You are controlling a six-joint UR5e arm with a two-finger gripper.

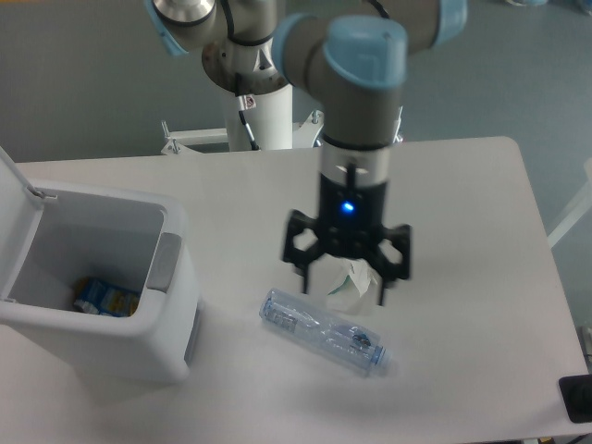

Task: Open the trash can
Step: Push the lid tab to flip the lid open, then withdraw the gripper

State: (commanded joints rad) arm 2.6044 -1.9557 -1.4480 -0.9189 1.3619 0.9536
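Observation:
The trash can is a large white boxy bin at the left of the table. Its lid stands swung up at the far left, so the inside shows, with a blue and yellow packet at the bottom. A grey latch button sits on its right rim. My gripper hangs open over the middle of the table, well to the right of the can, with nothing between its fingers. It is above a crumpled white wrapper and just behind a clear plastic bottle.
The clear bottle lies on its side in front of the gripper. A dark object pokes in at the table's lower right corner. The arm's base and a metal frame stand behind the table's far edge.

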